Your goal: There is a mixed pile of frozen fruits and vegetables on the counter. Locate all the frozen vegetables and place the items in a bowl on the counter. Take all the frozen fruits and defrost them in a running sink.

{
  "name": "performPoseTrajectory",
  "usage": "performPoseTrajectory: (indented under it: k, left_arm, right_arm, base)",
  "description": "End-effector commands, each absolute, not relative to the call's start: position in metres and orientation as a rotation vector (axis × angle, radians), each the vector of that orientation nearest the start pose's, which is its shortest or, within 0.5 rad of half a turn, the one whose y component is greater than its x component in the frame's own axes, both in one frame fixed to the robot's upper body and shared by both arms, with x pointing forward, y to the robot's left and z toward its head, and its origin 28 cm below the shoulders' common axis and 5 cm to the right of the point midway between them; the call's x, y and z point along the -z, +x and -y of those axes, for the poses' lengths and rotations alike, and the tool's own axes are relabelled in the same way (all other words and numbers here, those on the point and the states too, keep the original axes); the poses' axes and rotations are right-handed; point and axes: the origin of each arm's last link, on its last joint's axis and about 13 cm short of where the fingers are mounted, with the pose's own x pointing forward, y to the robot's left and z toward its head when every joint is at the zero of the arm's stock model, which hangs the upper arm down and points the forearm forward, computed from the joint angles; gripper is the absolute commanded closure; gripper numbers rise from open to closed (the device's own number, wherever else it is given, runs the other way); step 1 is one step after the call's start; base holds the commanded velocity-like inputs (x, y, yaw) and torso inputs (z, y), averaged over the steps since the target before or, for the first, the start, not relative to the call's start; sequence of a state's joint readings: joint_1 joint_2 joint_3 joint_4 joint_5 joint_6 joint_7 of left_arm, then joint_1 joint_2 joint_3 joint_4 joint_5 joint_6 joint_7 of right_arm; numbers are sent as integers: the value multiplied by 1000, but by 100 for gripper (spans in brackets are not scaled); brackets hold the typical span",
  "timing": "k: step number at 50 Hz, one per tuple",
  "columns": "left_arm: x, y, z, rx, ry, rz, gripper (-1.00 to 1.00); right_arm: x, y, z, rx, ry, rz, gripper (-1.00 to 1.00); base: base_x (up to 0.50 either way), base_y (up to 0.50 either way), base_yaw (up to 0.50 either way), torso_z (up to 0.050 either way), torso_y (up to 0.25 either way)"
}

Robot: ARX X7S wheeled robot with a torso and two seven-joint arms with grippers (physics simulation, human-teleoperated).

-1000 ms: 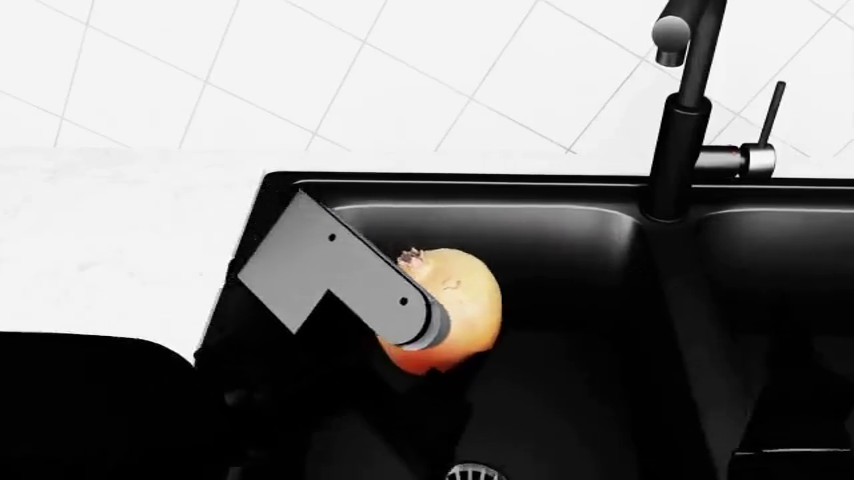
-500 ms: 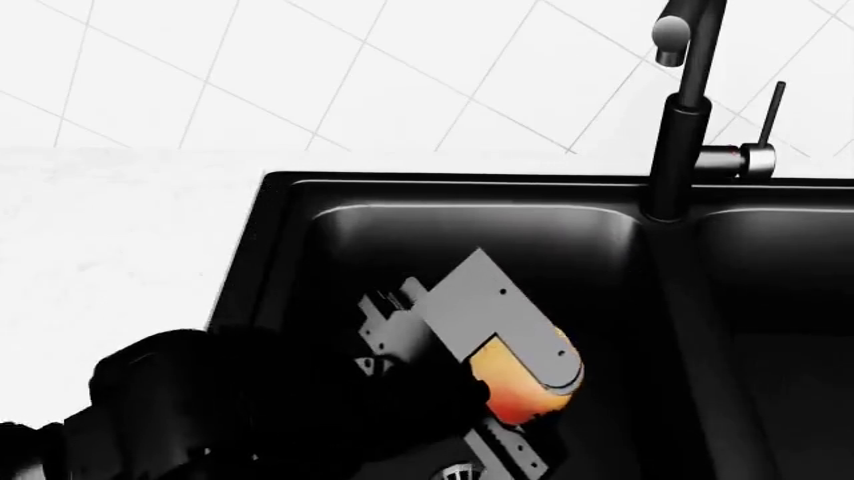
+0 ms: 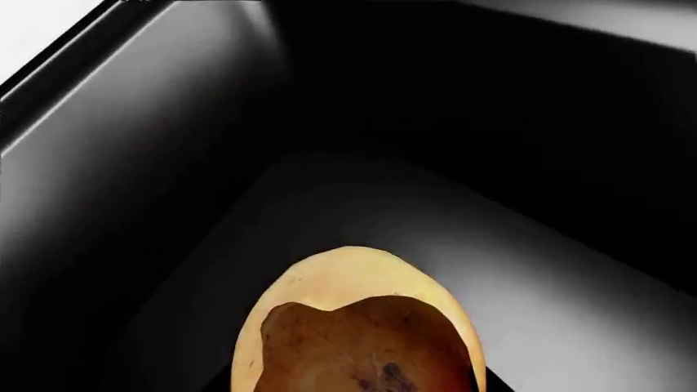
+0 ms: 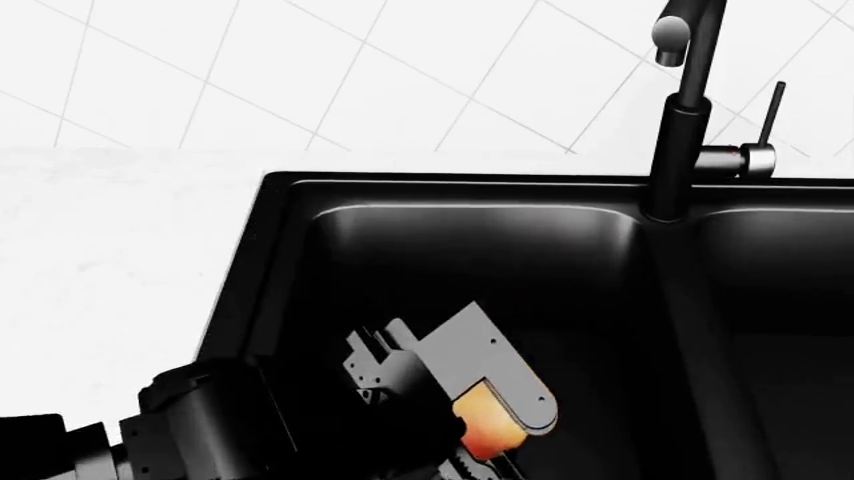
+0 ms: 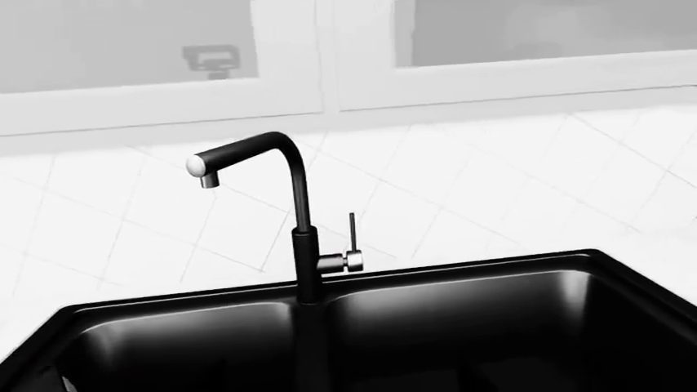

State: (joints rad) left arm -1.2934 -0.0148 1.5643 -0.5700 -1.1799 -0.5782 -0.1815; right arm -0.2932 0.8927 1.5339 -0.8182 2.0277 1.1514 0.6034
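Observation:
My left gripper (image 4: 483, 412) is shut on a rounded tan-yellow fruit (image 4: 486, 428) with a reddish-orange side. It holds the fruit low inside the left basin of the glossy black sink (image 4: 441, 181). One grey finger plate (image 4: 483, 368) covers most of the fruit in the head view. In the left wrist view the fruit (image 3: 360, 327) fills the near edge, just above the basin floor, with the sink wall (image 3: 130, 163) beside it. My right gripper is out of view. The other fruits, the vegetables and the bowl are out of view.
The tall black tap (image 4: 681, 120) with its chrome lever (image 4: 771, 110) stands behind the divider between the basins; no water shows at its spout. The right wrist view shows the tap (image 5: 299, 204) and both basins (image 5: 490, 273). White counter (image 4: 120, 230) lies left of the sink.
My left gripper has carried the fruit from near the basin's left rim down and rightward into the basin, then lower and nearer to me. The gripper has turned, so the fruit is mostly hidden.

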Motion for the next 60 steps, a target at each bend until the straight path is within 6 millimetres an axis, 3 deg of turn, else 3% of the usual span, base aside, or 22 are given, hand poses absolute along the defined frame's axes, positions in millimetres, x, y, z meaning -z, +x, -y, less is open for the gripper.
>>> performPoseTrajectory:
  k: [1, 16, 17, 28, 41, 48, 60]
  left_arm:
    - [-122, 336, -69, 768, 490, -533, 100]
    - [-122, 333, -67, 782, 500, -523, 100]
    - [-124, 334, -67, 787, 494, -522, -100]
    - [-142, 339, -63, 791, 472, -481, -100]
    - [-188, 339, -51, 782, 446, -330, -100]
    - [-213, 333, -70, 736, 419, -262, -100]
    - [-229, 324, -104, 645, 399, -200, -100]
  right_arm:
    - [-257, 56, 242, 131, 77, 73, -100]
    - [-253, 54, 244, 135, 86, 66, -100]
    - [-252, 54, 244, 134, 85, 64, -100]
    - [-252, 59, 241, 114, 100, 60, -100]
    - [-253, 73, 234, 77, 96, 54, -100]
    - [-257, 86, 229, 51, 82, 54, -100]
    - [-272, 100, 229, 42, 49, 76, -100]
  base:
    - [0, 0, 0, 0, 0]
    - [0, 0, 0, 0, 1]
    - [0, 0, 0, 0, 0]
    - [0, 0, 0, 0, 0]
    - [0, 0, 0, 0, 0]
    - [0, 0, 0, 0, 0]
    - [0, 0, 0, 0, 0]
